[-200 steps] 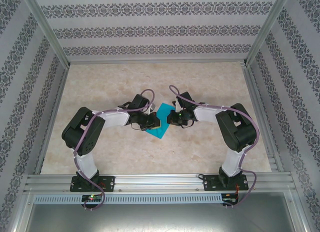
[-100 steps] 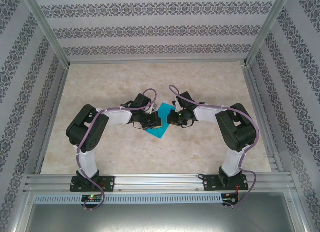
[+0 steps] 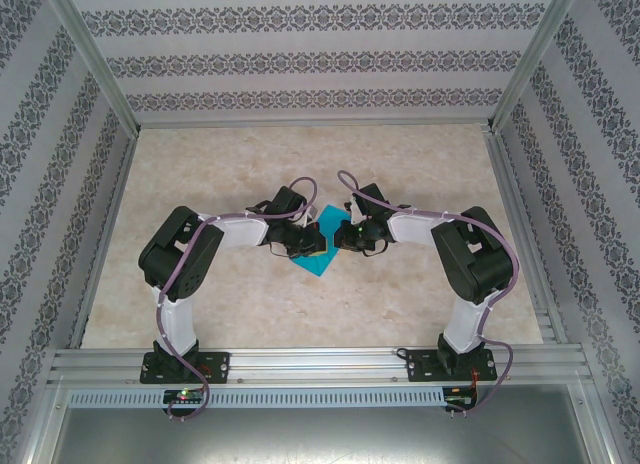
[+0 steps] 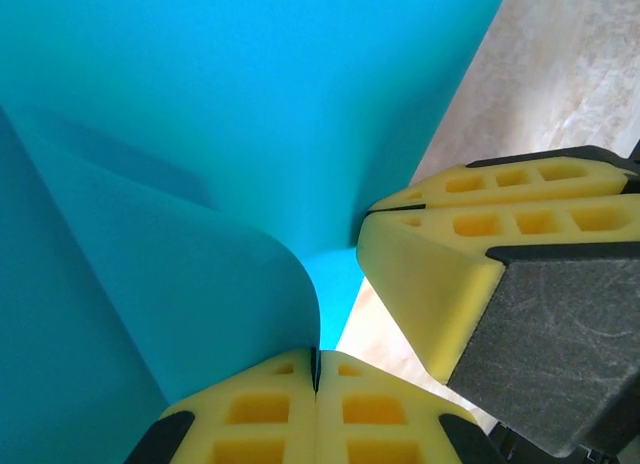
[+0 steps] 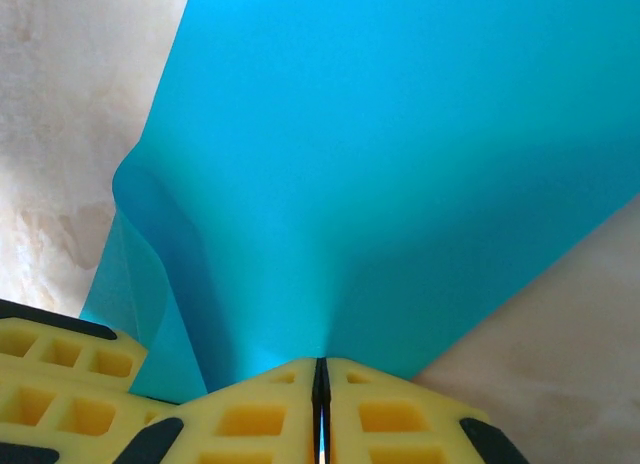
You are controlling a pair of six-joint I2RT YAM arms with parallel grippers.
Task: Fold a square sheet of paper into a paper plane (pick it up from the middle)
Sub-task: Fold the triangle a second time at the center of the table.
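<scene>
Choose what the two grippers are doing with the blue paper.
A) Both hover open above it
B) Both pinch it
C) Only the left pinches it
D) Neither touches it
C: the left gripper has its yellow fingers shut, with the paper running into the seam between them; the right gripper's fingers are slightly open.

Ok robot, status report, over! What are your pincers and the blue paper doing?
Left pincer shut on the blue paper. Right pincer slightly open, not gripping it. Paper curling between them, no plane yet. Nothing in the way.
</scene>
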